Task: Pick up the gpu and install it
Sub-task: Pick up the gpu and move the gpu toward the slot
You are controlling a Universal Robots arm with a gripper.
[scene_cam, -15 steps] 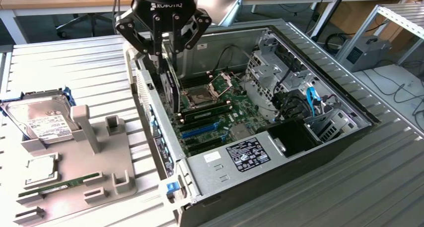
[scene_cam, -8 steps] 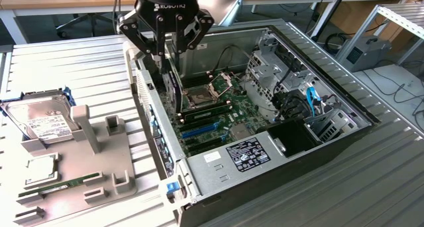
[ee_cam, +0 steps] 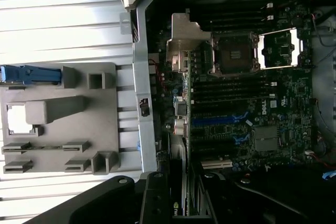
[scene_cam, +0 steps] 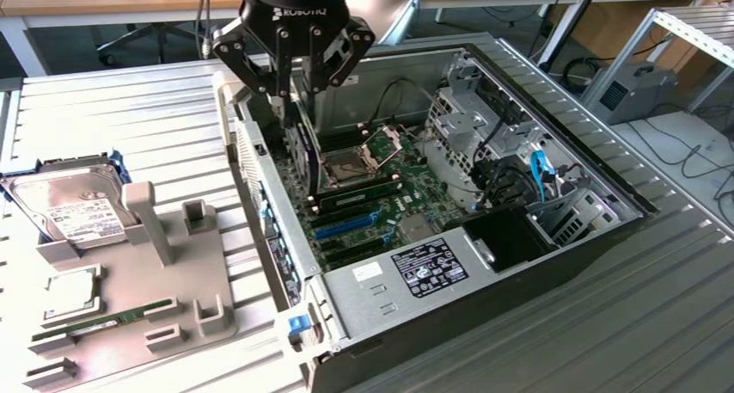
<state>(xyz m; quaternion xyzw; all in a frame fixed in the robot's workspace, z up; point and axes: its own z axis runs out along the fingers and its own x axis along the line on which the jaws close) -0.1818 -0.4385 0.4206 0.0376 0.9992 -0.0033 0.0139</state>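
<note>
The gpu (scene_cam: pixel 302 152) hangs on edge, black fan face towards the exterior view's left, inside the open computer case (scene_cam: pixel 573 230) close to its rear wall. My gripper (scene_cam: pixel 294 90) is shut on the card's upper edge, and the card's lower edge is above the motherboard (scene_cam: pixel 384 191), near the blue slots (scene_cam: pixel 347 224). In the wrist view the gpu (ee_cam: pixel 180 205) appears edge-on between the dark fingers (ee_cam: pixel 156 198), above the motherboard (ee_cam: pixel 262 103) with its blue slots (ee_cam: pixel 219 120) and open CPU socket (ee_cam: pixel 233 53).
A grey parts holder (scene_cam: pixel 137 298) lies at the exterior view's left, with a hard drive (scene_cam: pixel 67 208), a CPU (scene_cam: pixel 69 291) and a RAM stick (scene_cam: pixel 103 320). Drive cages and cables (scene_cam: pixel 504 169) fill the case's right side. The power supply (scene_cam: pixel 418 273) sits at its near end.
</note>
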